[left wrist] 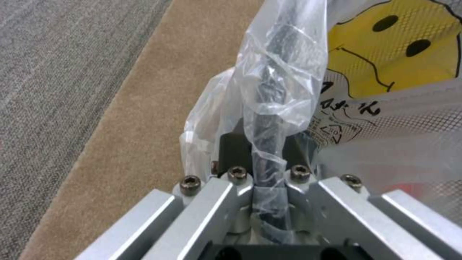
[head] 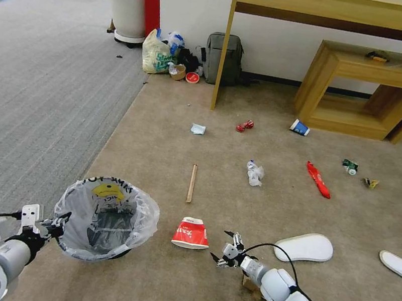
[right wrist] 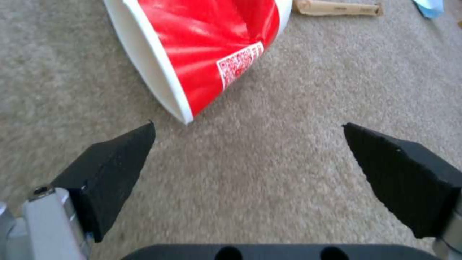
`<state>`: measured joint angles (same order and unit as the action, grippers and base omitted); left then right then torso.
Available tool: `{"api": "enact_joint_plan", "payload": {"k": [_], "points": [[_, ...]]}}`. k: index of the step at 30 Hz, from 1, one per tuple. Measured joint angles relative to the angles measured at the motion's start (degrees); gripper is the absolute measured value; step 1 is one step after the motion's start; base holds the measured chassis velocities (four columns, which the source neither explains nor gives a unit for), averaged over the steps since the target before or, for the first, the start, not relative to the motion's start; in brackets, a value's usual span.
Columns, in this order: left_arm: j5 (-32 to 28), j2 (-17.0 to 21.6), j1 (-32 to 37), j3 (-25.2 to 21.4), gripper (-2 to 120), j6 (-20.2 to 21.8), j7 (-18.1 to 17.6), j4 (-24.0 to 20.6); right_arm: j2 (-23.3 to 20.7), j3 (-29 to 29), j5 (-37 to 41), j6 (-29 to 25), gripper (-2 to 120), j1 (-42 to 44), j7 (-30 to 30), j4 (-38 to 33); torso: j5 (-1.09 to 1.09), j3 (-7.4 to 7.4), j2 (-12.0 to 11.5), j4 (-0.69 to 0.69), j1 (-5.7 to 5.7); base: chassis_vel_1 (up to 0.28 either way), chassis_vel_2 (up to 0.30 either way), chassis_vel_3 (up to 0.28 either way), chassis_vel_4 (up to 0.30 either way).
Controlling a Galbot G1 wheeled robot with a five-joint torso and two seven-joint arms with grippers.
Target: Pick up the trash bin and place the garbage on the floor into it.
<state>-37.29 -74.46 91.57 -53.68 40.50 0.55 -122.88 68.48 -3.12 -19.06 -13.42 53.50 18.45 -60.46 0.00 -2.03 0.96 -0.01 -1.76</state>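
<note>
Head view: your left gripper (head: 58, 225) was clamped on the rim of the trash bin (head: 104, 220), on the side of the bin toward the grey ribbed carpet (head: 33, 88). The bin stood on the beige floor (head: 218, 296). A crushed red-and-white cup (head: 191, 233) lay just beside the bin, on its far side from your left gripper. Your right gripper (head: 225, 249) hung just past that cup, spread wide and holding nothing. A wooden stick (head: 191, 183), crumpled paper (head: 254, 172), a red wrapper (head: 318, 180) and two white slippers (head: 303, 247) lay farther from the bin.

Left wrist view: your fingers were closed on the bin's black rim (left wrist: 267, 108) with the plastic bag (left wrist: 385, 83) bunched over it.

Right wrist view: both black pads (right wrist: 115, 169) stood wide apart, with the cup's white rim (right wrist: 144, 65) just ahead of them, not touched.
</note>
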Motion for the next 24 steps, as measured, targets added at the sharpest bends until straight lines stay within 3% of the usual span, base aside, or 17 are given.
{"api": "enact_joint_plan", "payload": {"k": [9,12,14,16,21,24], "points": [[0.2,0.1,-0.1,0.3,0,0.0,0.2,0.4,3.0,-0.6,-0.6,-0.7,95,-1.3,-0.8,3.1,-0.01,0.0,0.0,0.0,0.0,0.0,0.0,0.0,0.0],[0.2,0.1,0.0,0.5,0,0.0,0.2,0.4,4.2,-0.7,-0.6,-0.8,79,-2.0,-1.1,4.3,-0.01,0.0,0.0,0.0,0.0,0.0,0.0,0.0,0.0],[0.2,0.1,0.1,0.5,0,0.0,0.2,0.4,4.4,-0.7,-0.6,-0.7,76,-2.1,-1.2,4.6,0.0,0.0,0.0,0.0,0.0,0.0,0.0,0.0,0.0],[0.2,0.2,0.1,0.5,0,0.0,0.2,0.4,5.0,-0.7,-0.7,-0.6,64,-2.5,-1.3,5.3,-0.01,0.0,0.0,0.0,0.0,0.0,0.0,0.0,0.0],[0.2,0.2,0.1,0.5,0,0.0,0.3,0.4,5.6,-0.8,-0.7,-0.6,51,-3.0,-1.5,6.2,0.0,0.0,0.0,0.0,0.0,0.0,0.0,0.0,0.0],[0.2,0.2,0.2,0.5,0,0.0,0.3,0.4,5.9,-1.0,-0.7,-0.6,36,-3.3,-1.6,6.6,0.0,0.0,0.0,0.0,0.0,0.0,0.0,0.0,0.0]]}}
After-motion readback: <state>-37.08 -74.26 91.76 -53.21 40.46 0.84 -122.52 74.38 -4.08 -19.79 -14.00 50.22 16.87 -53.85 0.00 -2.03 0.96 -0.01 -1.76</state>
